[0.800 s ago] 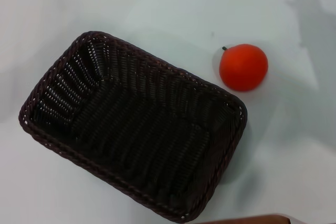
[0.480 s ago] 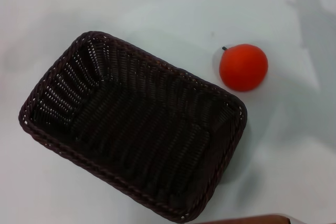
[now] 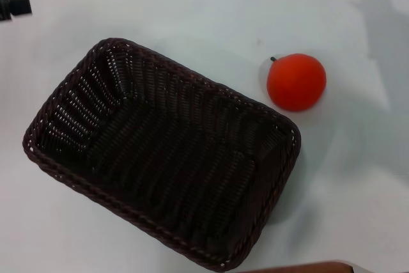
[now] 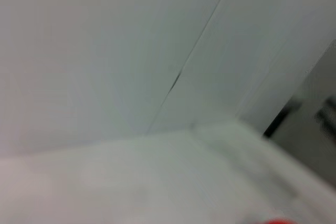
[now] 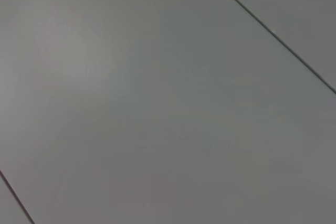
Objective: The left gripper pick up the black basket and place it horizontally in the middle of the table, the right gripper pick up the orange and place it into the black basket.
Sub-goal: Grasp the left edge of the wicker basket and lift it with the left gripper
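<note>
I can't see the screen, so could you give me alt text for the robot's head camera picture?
A large black basket, empty, sits at a slant on the white table, with an orange beside it, apart from its rim. The tip of the left gripper shows at the picture's upper left edge, clear of the basket.

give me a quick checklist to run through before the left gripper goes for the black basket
1. Left gripper in view: ok, just entering at the head view's far left edge, apart from the basket; open or shut: cannot tell.
2. Black basket free to grasp: ok, empty, rim unobstructed.
3. Basket orientation: not ok, it lies diagonally on the table, not horizontally.
4. Orange clear of the basket: ok, beside its far right corner, not touching.
5. Right gripper out of the way: cannot tell, it shows in no view.
</note>
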Motion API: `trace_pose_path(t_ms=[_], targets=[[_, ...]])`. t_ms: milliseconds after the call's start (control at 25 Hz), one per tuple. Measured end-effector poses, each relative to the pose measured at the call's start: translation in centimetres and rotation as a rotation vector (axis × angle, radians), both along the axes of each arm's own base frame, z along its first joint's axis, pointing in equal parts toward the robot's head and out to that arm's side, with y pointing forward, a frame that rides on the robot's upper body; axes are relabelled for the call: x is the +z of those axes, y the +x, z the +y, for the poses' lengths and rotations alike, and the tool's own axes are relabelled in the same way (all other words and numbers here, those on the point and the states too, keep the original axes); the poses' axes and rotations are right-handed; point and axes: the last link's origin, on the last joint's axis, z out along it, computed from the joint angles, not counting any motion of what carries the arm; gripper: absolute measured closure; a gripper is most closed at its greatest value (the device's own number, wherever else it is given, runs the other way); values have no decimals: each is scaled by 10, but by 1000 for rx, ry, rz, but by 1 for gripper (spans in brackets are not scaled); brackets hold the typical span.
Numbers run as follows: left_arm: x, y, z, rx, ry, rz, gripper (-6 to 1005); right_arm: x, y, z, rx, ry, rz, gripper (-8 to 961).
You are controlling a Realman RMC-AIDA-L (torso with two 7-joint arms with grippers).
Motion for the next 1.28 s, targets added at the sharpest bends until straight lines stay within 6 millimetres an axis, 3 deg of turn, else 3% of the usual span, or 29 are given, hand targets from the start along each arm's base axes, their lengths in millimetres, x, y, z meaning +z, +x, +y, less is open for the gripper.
trace_pose_path(t_ms=[240, 480, 960, 1280], targets=[[-7, 5, 5, 97, -87, 194, 250, 0, 1, 0, -6, 1, 1, 175], [-31, 19, 12, 183, -175, 367, 264, 0, 3, 2, -24, -8, 3, 175], [-61, 43, 20, 133, -262, 463, 292, -1, 6, 7, -52, -24, 6, 176], [-78, 36, 24, 156, -285, 573, 310, -2, 5, 10, -55, -29, 10, 176]])
